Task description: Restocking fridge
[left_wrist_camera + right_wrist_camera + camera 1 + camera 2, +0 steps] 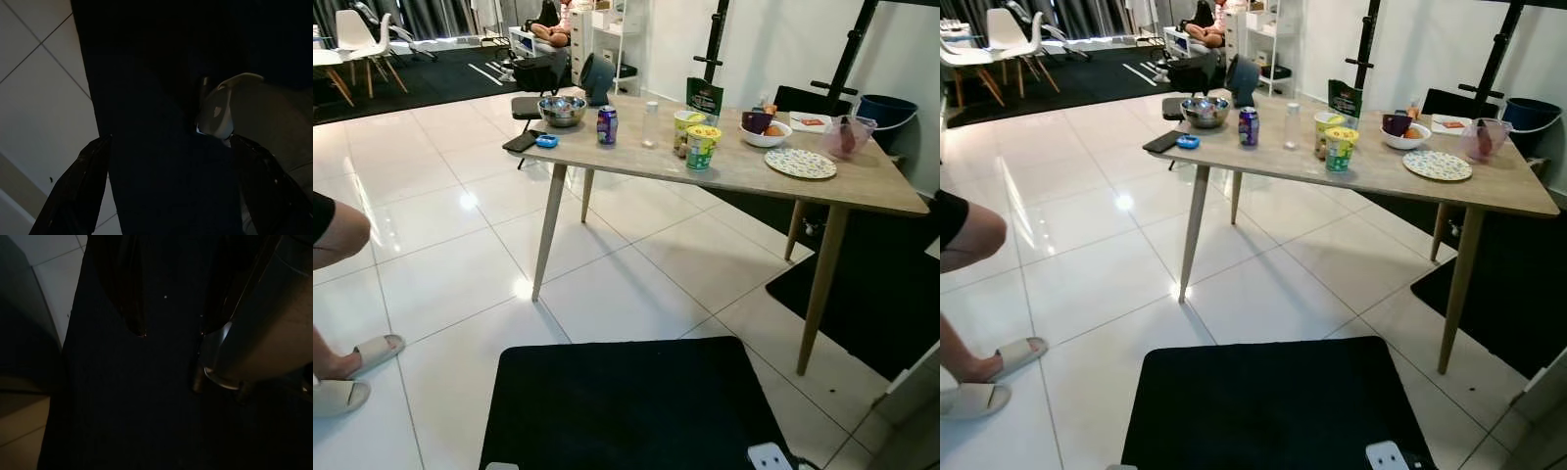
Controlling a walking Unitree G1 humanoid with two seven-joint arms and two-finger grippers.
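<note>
Wooden tabletop (744,171) with purple can (607,125) stands well ahead; left end effector (166,196) and right end effector (171,333) hang low over black mat (626,401), both released, empty.

Person: a bare leg (335,235) and beige slippers (352,377), near left
Mat: black mat (626,401), near centre
Chairs: white chairs (357,44), far left
</note>
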